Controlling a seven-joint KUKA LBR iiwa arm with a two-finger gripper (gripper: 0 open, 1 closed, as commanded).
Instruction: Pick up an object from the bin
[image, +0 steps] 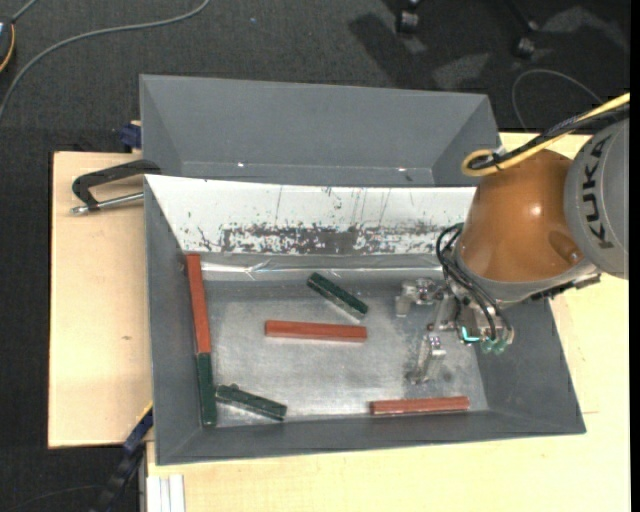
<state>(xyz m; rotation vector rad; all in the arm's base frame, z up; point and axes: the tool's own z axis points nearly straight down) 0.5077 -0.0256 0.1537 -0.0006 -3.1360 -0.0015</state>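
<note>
Six slim bars lie flat on the floor of the grey bin (520, 400): 3 red, 3 dk green. We see the gripper (428, 350) low over bare floor, hanging under the wrist's orange cover (520, 225), w/ a loop of cables (482, 335) just beside it on the arm side. We can't tell whether the gripper is spread or pressed together, as its metal parts merge w/ the scuffed floor.

Nearest to it is the short red bar (420, 405), just beside the gripper on the near-wall side. It lies parallel to that wall and apart from the tool as far as we can see.

View-left of the gripper, near it but clear, lies the centre red bar (315, 331), approx. level across the view. Up and left of the gripper, twd the back wall, sits the tilted green bar (337, 293), its lower end pointing twd the tool.

Well apart from the gripper, at the opposite wall, runs the long red bar (196, 305), w/ the wall green bar (205, 390) end to end below it. The corner green bar (252, 402) lies beside that one's lower end, also well away from the tool.
</note>
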